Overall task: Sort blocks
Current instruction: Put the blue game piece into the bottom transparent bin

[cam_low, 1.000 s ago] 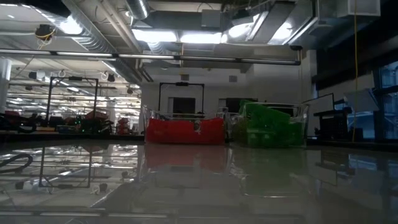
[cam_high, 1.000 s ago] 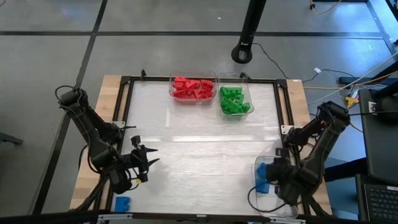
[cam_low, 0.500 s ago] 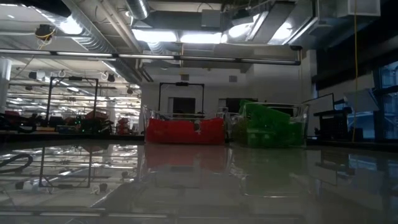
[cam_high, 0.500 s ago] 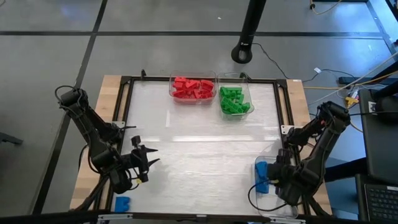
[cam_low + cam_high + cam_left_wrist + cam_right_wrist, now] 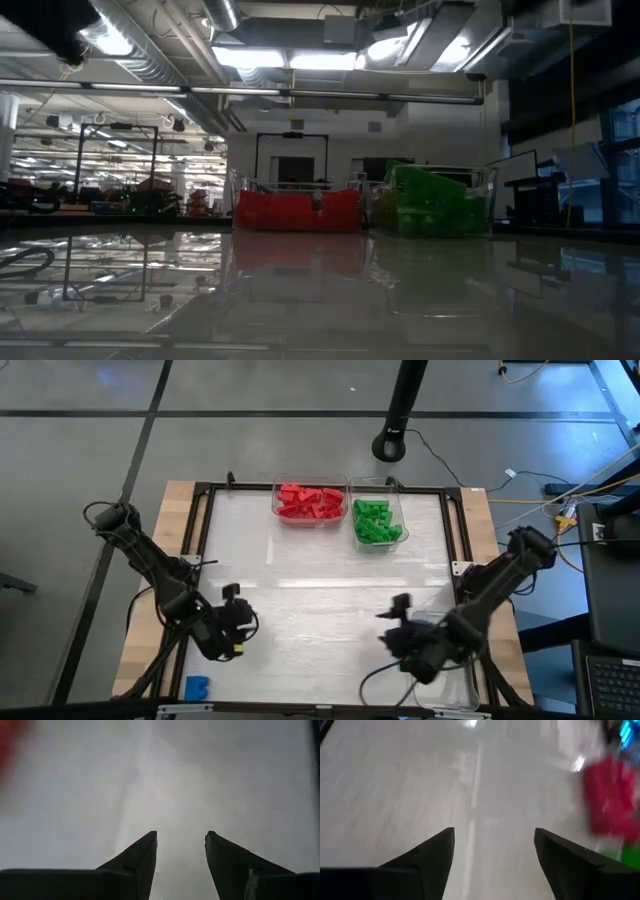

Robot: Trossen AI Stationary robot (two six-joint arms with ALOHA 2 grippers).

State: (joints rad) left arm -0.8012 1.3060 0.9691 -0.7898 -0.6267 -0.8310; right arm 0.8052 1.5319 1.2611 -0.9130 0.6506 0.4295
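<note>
Glossy white table point(image 5: 330, 580) mirrors the ceiling lights; wood shows along its edge point(image 5: 172, 520); clear plastic bins point(image 5: 310, 520) hold shiny plastic blocks point(image 5: 310, 502).

Right pincer point(image 5: 394, 622) swung away from the clear bin at the desk's near right corner toward the desk's middle, fingers apart, left pincer point(image 5: 240, 622) shifted slightly nearer the centre, its fingers still parted.

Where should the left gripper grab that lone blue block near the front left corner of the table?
The blue block lies flat and alone by the table's edge, clear of the bins. Probably best for the left gripper, open now, to drop straight down and pinch its two longer side faces; its studs can't be made out from here.
</note>
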